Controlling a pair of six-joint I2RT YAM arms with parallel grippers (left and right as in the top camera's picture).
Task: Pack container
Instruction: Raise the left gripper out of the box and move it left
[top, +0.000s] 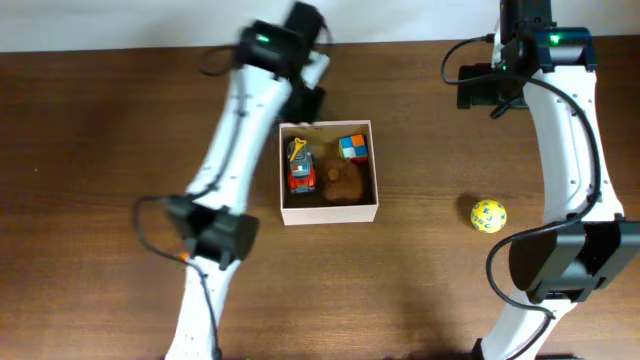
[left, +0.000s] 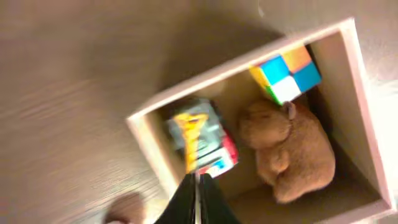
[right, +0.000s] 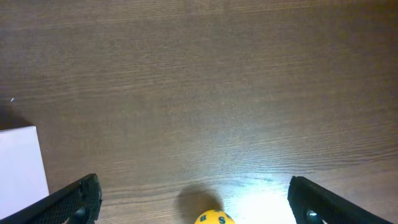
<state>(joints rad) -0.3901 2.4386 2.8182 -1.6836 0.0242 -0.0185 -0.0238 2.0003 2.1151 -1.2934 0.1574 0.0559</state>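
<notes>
The container (top: 330, 214) is a square white-walled box in the middle of the table. A red and yellow toy car (top: 300, 168), a multicoloured cube (top: 353, 147) and a brown plush (top: 345, 183) lie inside it. My left gripper (top: 310, 102) hovers over the box's back left corner, above the car (left: 199, 140). In the left wrist view, the left gripper (left: 197, 180) is shut with nothing in it. The right gripper (right: 194, 199) stands wide open above bare table, with a yellow ball (right: 214, 218) well away from its gap, not touched.
The yellow ball (top: 488, 215) rests alone on the brown table, right of the container. A white box wall (right: 22, 162) shows at the left edge of the right wrist view. The right arm's base link (top: 565, 255) rises at the lower right.
</notes>
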